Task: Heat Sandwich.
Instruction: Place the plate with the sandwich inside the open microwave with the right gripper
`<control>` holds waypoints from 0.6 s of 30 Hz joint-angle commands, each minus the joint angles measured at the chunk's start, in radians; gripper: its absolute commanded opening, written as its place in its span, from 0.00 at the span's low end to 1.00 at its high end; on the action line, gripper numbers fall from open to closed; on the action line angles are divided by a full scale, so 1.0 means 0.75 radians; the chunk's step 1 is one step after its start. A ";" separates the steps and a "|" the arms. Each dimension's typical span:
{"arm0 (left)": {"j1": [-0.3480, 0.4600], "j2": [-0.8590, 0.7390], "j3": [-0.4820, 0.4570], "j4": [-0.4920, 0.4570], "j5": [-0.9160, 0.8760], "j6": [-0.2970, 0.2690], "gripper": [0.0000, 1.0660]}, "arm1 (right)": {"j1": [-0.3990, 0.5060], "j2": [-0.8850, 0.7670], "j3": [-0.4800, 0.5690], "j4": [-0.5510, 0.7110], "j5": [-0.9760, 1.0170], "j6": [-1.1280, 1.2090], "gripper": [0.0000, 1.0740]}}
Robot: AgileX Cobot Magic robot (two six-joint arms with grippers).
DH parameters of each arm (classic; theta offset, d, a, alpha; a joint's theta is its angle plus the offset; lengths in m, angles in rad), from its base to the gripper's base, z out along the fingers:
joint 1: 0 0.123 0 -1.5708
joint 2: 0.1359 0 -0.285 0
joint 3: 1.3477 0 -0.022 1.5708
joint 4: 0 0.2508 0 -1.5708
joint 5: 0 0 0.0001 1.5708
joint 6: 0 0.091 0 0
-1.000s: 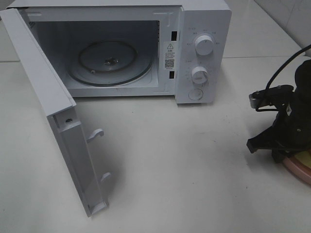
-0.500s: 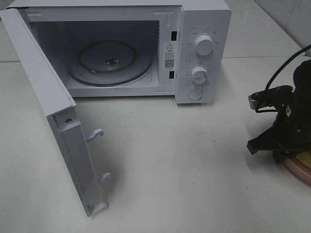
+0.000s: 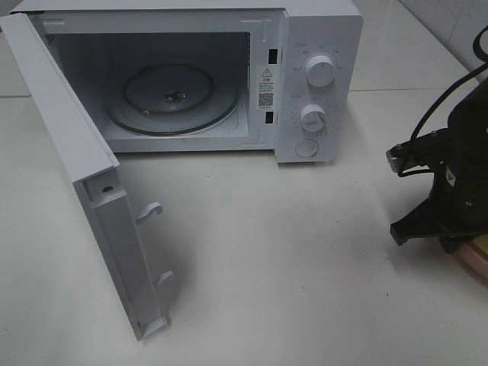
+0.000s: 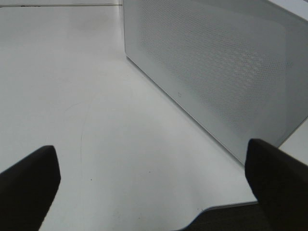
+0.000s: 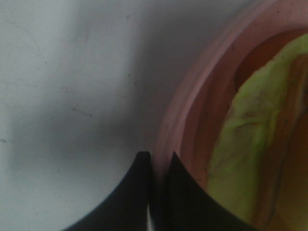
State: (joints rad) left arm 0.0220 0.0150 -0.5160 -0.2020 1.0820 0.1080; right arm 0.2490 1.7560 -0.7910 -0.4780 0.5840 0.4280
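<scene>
White counter (image 3: 305, 267), microwave (image 3: 335, 114) at back with door (image 3: 69, 130) swung wide. Right tool (image 5: 158, 156) pressed together on rim of pink plate (image 5: 192, 96), far right; sandwich (image 5: 245, 144) on that plate, just inward of the pinch. Left tool (image 4: 149, 154) spread, empty, near door, well apart from plate; right arm clearly nearer.

The microwave (image 3: 316, 46) sits at the back, door (image 3: 69, 137) swung left — sandwich (image 5: 240, 159) on the plate (image 5: 180, 120), far right.

Glossy white microwave (image 3: 328, 38), opaque grey turntable (image 3: 171, 99).
</scene>
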 commanded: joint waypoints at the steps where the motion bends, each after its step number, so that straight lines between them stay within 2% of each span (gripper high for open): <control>1: -0.005 -0.003 0.001 -0.004 -0.008 -0.001 0.91 | 0.017 -0.031 0.001 -0.024 0.037 0.023 0.00; 8: -0.005 -0.003 0.001 -0.004 -0.008 -0.001 0.91 | 0.071 -0.077 0.001 -0.107 0.093 0.091 0.00; 18: -0.005 -0.003 0.001 -0.004 -0.008 -0.001 0.91 | 0.145 -0.096 0.001 -0.116 0.177 0.092 0.00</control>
State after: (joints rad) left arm 0.0220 0.0150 -0.5160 -0.2020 1.0820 0.1080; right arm 0.3560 1.6950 -0.7900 -0.5420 0.6880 0.4960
